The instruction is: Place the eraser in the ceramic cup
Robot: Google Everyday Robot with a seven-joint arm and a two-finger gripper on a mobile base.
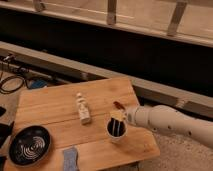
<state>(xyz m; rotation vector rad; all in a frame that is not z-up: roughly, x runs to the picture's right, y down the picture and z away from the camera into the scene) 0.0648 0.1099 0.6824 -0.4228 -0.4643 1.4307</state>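
Looks like a lab/test area — tool (pixel 117 125) over wooden table (pixel 55 105), floor cables (pixel 12 82), railing behind.

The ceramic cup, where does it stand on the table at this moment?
In the camera view the ceramic cup stands near the front right edge of the wooden table, right of the small figurine. The gripper hovers above it.

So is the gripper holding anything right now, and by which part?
Cannot be told. The gripper hovers above the ceramic cup near the table's front right, and whether its tips hold anything can't be made out.
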